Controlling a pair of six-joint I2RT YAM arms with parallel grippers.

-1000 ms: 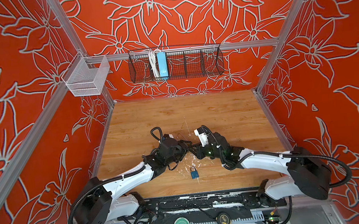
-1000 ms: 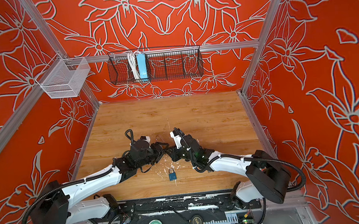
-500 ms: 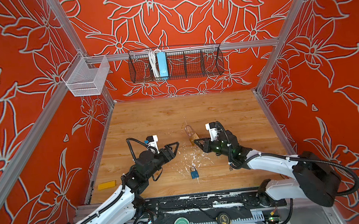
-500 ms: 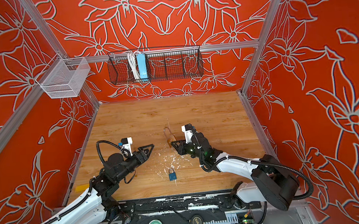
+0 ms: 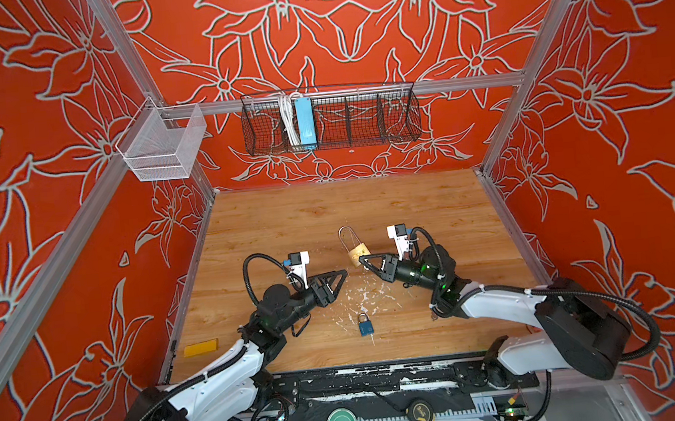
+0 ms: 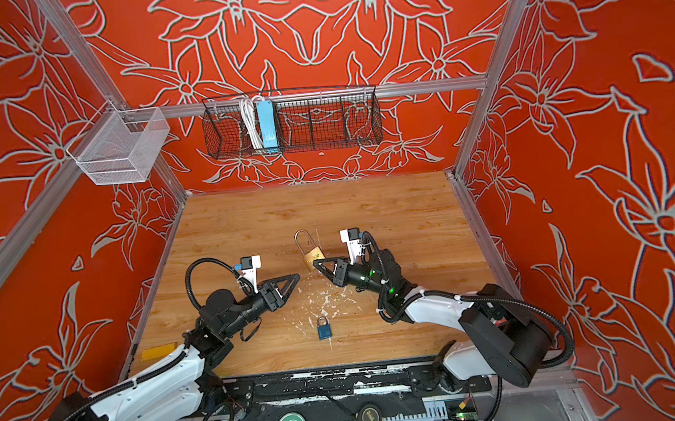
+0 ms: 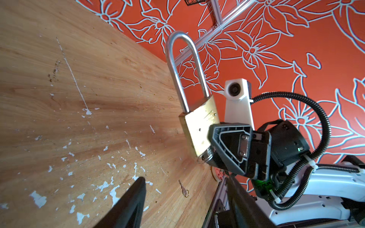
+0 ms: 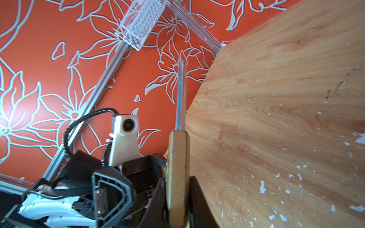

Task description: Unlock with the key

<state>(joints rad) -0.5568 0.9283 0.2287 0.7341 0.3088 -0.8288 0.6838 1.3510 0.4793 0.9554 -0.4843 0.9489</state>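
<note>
My right gripper [image 5: 363,261] [image 8: 176,197] is shut on the body of a brass padlock [image 5: 357,255] [image 7: 197,126] with a long steel shackle, held upright above the table. A metal ring and what looks like a key [image 7: 205,158] stick out of the lock's bottom end. My left gripper [image 5: 339,276] [image 7: 185,199] is open and empty, a short way left of the lock. A second small key [image 7: 183,190] with a ring lies flat on the wood. I cannot tell whether the shackle is released.
A small blue padlock [image 5: 364,325] [image 6: 323,328] lies near the front middle of the wooden table [image 5: 287,224]. A yellow block [image 5: 200,348] sits at the table's front left. A black wire basket [image 5: 332,120] and a white mesh basket [image 5: 163,145] hang on the walls.
The two grippers were close together at the table's middle. My left gripper has since drawn back to the left, empty, and the right gripper now holds the brass padlock upright, farther back.
</note>
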